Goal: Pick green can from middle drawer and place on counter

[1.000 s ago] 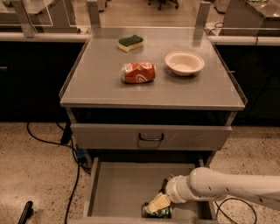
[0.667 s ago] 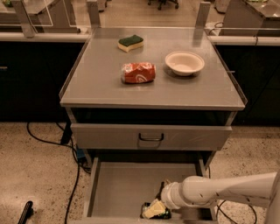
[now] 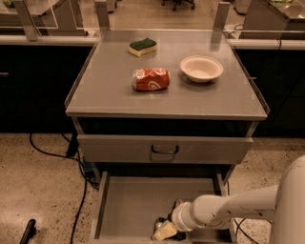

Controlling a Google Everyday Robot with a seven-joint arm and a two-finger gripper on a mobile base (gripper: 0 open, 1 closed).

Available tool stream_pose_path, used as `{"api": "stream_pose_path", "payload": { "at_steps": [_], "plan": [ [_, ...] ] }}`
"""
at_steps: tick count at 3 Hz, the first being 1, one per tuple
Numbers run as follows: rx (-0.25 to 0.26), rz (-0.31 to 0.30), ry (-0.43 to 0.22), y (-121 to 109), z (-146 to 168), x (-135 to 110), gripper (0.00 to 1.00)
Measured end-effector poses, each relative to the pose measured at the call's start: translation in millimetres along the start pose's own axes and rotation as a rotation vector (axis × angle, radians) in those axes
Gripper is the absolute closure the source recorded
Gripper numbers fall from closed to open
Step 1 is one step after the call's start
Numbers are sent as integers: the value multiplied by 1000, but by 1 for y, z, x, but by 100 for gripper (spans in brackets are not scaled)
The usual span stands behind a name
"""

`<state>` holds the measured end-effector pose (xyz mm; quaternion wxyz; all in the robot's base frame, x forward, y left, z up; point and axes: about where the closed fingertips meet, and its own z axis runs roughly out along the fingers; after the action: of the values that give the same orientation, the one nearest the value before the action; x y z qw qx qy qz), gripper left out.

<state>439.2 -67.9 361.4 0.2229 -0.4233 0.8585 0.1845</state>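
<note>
Fingers (image 3: 164, 232) of gripper (image 3: 166, 229) open at half-hidden green can (image 3: 159, 223), middle drawer (image 3: 128, 205) frt.

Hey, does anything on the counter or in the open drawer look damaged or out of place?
The red can lies crushed on its side on the counter, beside the bowl. The gripper is low at the front of the middle drawer; nothing else stands out.

Speckled terrazzo floor (image 3: 33, 190) with black cables (image 3: 81, 202), dark cabinets (image 3: 33, 86) behind.

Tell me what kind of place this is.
Probably an office or lab: speckled floor, glass partitions behind, metal counter. The gripper is down in the middle drawer by the green can.
</note>
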Motion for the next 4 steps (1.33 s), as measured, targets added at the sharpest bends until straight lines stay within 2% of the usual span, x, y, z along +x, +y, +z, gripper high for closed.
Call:
{"api": "stream_pose_path", "payload": {
  "at_steps": [1,2,4],
  "plan": [
    [0,-1,0,0,0,0,0],
    [0,-1,0,0,0,0,19],
    [0,-1,0,0,0,0,66]
  ]
}}
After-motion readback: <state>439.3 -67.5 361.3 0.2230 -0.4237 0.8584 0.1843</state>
